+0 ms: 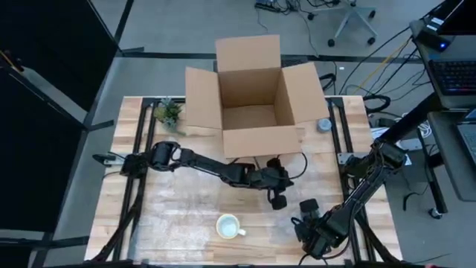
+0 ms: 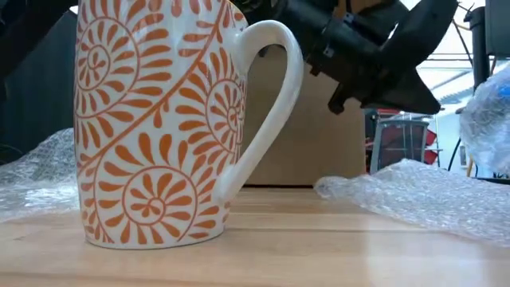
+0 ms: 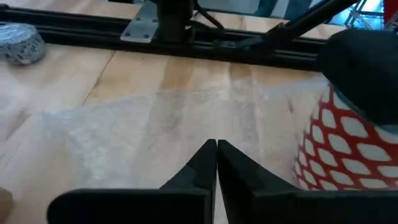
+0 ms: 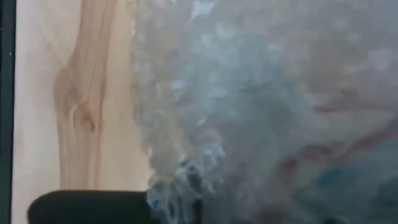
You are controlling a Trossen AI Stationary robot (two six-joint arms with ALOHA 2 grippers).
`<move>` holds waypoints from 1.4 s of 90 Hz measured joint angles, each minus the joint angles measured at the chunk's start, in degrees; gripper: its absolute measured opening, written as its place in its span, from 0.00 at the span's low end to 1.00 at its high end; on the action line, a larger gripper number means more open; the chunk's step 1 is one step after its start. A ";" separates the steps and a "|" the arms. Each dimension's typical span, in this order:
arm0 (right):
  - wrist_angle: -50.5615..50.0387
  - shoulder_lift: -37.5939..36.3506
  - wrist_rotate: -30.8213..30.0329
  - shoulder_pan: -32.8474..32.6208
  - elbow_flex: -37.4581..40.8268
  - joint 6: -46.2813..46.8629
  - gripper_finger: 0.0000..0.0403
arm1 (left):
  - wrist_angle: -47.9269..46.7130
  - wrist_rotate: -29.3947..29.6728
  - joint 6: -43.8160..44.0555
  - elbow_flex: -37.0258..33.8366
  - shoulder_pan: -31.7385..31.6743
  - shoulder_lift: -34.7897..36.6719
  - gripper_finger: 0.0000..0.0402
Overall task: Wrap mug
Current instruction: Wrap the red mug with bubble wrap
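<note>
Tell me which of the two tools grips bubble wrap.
The right tool: bubble wrap bunches at its tip in its wrist view. The left tool is shut, empty, above the sheet.

Mug [image 1: 229,225] left of both hands, open box [image 1: 252,97] behind.

The bench [image 1: 149,216] carries an open cardboard box [image 1: 253,104] at its rear centre. A small potted plant [image 1: 169,112] stands left of the box; a tape roll [image 1: 324,125] lies just right of it. The mug [image 1: 228,225] stands upright near the front edge, in front of a bubble wrap sheet [image 1: 186,205] spread across the bench centre. The left gripper [image 1: 277,190] sits between box and mug, behind and to the right of the mug. The right gripper [image 1: 309,223] is right of the mug, at the sheet's edge.
</note>
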State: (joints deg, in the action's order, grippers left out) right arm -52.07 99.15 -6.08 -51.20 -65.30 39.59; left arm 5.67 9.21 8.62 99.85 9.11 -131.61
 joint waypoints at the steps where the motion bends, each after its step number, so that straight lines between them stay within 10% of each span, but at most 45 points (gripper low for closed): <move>1: 0.00 0.00 0.01 0.00 0.00 0.15 0.13 | 0.01 0.00 -0.01 0.00 0.03 0.01 0.00; 66: -0.03 0.00 0.08 0.01 0.00 4.92 0.13 | -13.86 -0.19 4.60 -0.07 -1.86 2.62 0.02; 126: -0.01 0.00 -0.33 0.11 0.00 4.81 0.13 | -15.12 0.30 6.29 -0.11 -5.46 -2.50 0.50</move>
State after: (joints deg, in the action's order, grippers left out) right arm -52.09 99.15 -6.42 -51.09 -65.30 44.40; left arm -9.45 9.51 14.91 99.74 3.64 -134.11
